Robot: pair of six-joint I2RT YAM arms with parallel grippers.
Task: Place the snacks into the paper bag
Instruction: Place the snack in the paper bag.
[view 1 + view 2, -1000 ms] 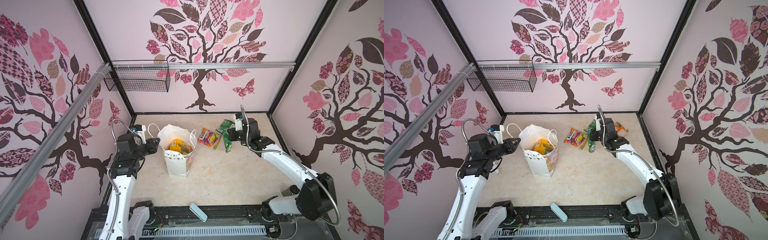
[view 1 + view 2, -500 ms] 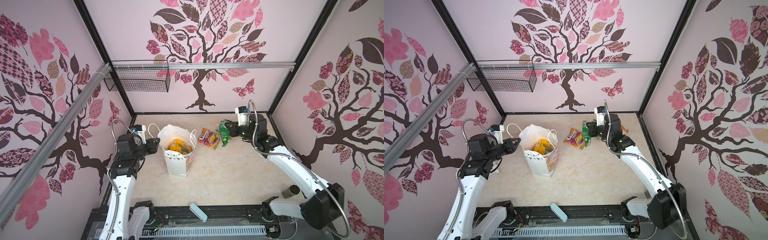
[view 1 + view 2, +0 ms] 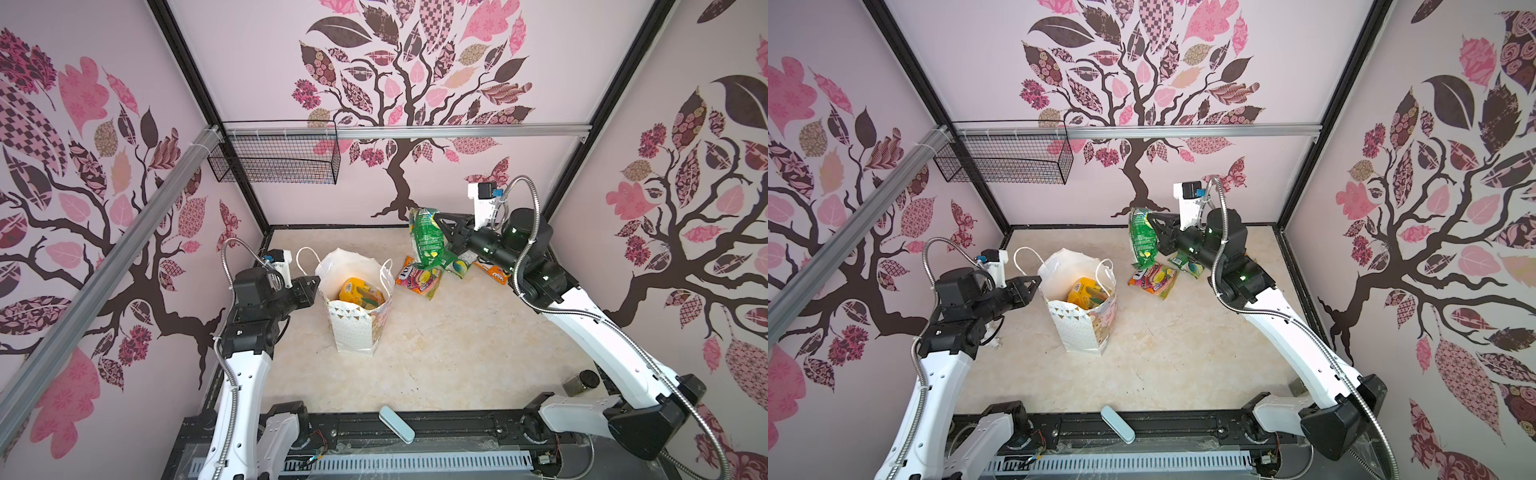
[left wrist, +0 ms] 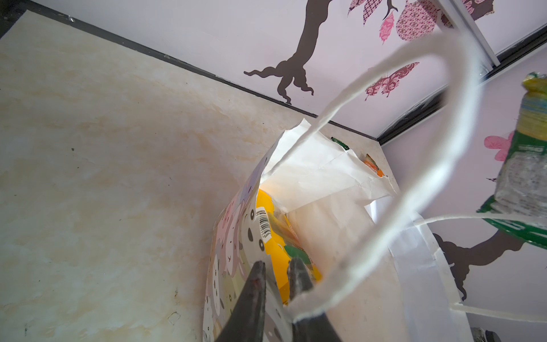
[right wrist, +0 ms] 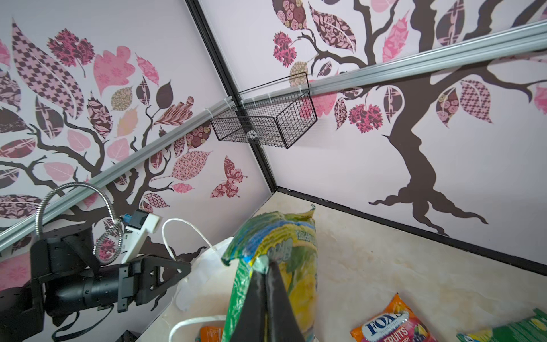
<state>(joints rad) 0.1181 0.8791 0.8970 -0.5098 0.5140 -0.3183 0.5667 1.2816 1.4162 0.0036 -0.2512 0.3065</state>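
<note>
A: We log the paper bag [image 3: 351, 332] upright and open-mouthed, left of the table's middle. It is white with small dots and has a bunting band under the rim.

B: Contents?

A: We see a yellow packet [image 3: 359, 293] inside, tilted. What lies under it we cannot tell.

B: We note the green packet [image 3: 426, 239] hanging clear of the table, roughly upright, right of the bag and apart from it. Below it the FOXS packet [image 3: 419, 277] lies flat, with a smaller green packet [image 3: 459, 262] and an orange packet [image 3: 492, 272] near it.
</note>
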